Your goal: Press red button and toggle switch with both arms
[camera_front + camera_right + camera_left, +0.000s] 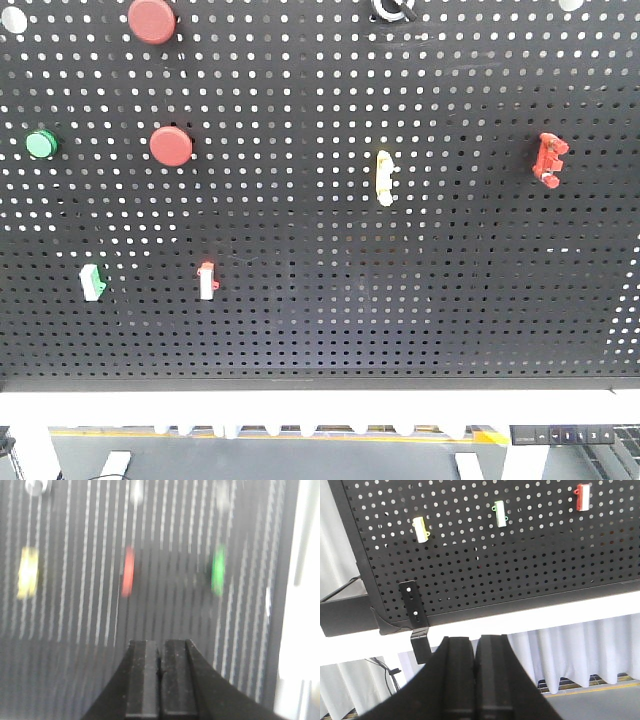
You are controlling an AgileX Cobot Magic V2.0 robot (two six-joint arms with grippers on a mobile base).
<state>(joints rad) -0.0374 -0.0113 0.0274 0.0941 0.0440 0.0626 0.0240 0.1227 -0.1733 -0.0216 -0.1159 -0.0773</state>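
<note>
In the front view a black pegboard (320,330) carries two round red buttons (171,146) (152,20), a green button (41,144), a yellow toggle switch (385,177), a red switch (550,159), a small red-white switch (207,280) and a green-white switch (93,282). No arm shows in that view. My left gripper (476,641) is shut and empty, below the board's lower edge; yellow (421,529), green (500,514) and red (582,497) switches show above it. My right gripper (161,645) is shut and empty, facing blurred yellow (27,572), red (128,571) and green (218,570) shapes.
The pegboard stands on a white frame (320,405). A black bracket (415,610) hangs at the board's lower left corner in the left wrist view, with white curtains (570,650) behind. A black knob (392,8) sits at the top edge.
</note>
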